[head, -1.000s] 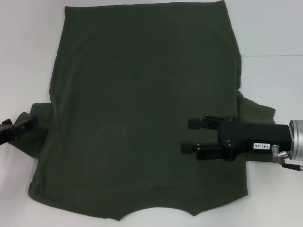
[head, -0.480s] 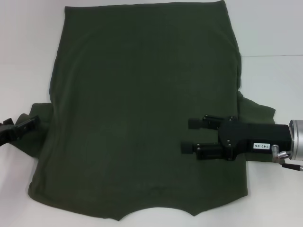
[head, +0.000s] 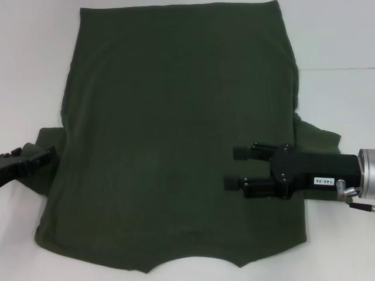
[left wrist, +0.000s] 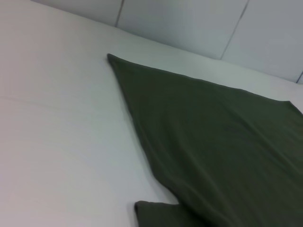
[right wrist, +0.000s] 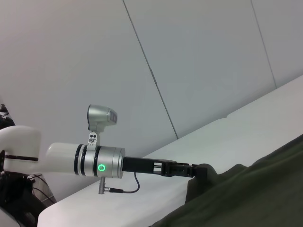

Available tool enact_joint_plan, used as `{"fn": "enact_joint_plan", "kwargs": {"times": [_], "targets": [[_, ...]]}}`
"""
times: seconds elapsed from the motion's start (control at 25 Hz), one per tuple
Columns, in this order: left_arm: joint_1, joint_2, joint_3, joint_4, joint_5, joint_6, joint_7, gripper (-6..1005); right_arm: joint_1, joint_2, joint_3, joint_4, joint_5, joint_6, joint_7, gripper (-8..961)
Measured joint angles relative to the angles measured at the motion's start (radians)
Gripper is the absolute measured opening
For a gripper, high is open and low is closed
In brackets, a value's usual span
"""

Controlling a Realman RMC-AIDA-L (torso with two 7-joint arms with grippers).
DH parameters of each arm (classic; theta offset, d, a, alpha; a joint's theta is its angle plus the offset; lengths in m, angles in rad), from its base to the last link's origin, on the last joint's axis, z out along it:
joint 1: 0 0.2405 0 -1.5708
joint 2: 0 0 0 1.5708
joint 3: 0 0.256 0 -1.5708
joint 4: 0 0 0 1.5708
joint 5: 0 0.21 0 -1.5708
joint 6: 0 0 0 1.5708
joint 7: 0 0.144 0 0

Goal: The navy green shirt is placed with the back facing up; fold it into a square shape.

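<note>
Shirt (head: 176, 140): spread flat on white table (head: 345, 35), back up, both sleeves out; no fold made, all folds left. Right gripper (head: 234, 167): over shirt's right chest side, fingers parted, empty. Left gripper (head: 35, 159): at left sleeve, grip cannot be told.

white table (head: 334, 35) bare around shirt (head: 176, 134), right claw (head: 234, 167) over shirt

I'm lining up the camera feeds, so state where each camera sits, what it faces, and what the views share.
Head: above, looking down on the dark green shirt; left gripper at its sleeve, right gripper open over it.
Left wrist: low, across the shirt toward the wall; no robot parts.
Right wrist: sideways at the left gripper.
All share the shirt.
</note>
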State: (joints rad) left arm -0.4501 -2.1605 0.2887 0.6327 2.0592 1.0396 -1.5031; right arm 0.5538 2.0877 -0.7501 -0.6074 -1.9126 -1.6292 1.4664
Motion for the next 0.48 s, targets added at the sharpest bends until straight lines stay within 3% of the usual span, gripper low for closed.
{"fn": "enact_joint_plan", "kwargs": {"times": [0.48], "targets": [[0.002,-0.001,0.001,0.012,0.004,0.0,-0.001,919,-0.006,0.0,0.0,0.0,0.014,-0.007,0.0,871]]}}
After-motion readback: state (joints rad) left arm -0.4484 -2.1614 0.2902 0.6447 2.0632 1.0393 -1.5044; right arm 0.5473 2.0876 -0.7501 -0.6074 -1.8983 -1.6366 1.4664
